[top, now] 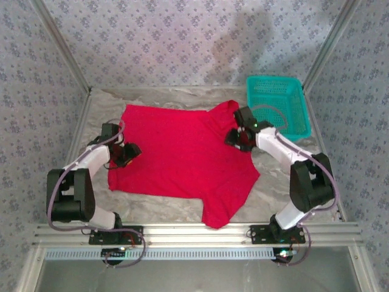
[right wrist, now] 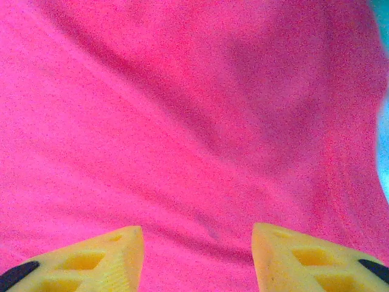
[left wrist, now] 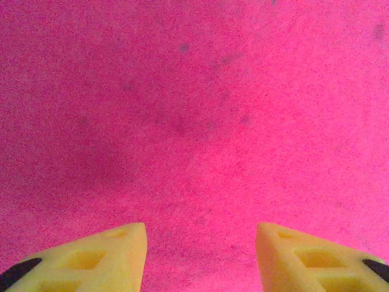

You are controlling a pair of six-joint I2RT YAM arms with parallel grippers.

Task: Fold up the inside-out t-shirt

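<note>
The red t-shirt (top: 182,152) lies spread flat over the middle of the table, one sleeve pointing to the near edge. My left gripper (top: 126,152) sits low at the shirt's left edge. In the left wrist view its yellow fingertips (left wrist: 115,255) stand apart around the left gripper (left wrist: 200,234), with smooth red cloth (left wrist: 194,109) close in front and nothing pinched. My right gripper (top: 238,137) is over the shirt's right side, near the far sleeve. The right gripper (right wrist: 196,234) is open too, over softly wrinkled red cloth (right wrist: 182,109).
A teal mesh basket (top: 276,103) stands at the far right corner, just beyond the right gripper; its teal edge (right wrist: 384,152) shows in the right wrist view. Patterned walls close in the table on three sides. Pale table cover (top: 276,182) shows right of the shirt.
</note>
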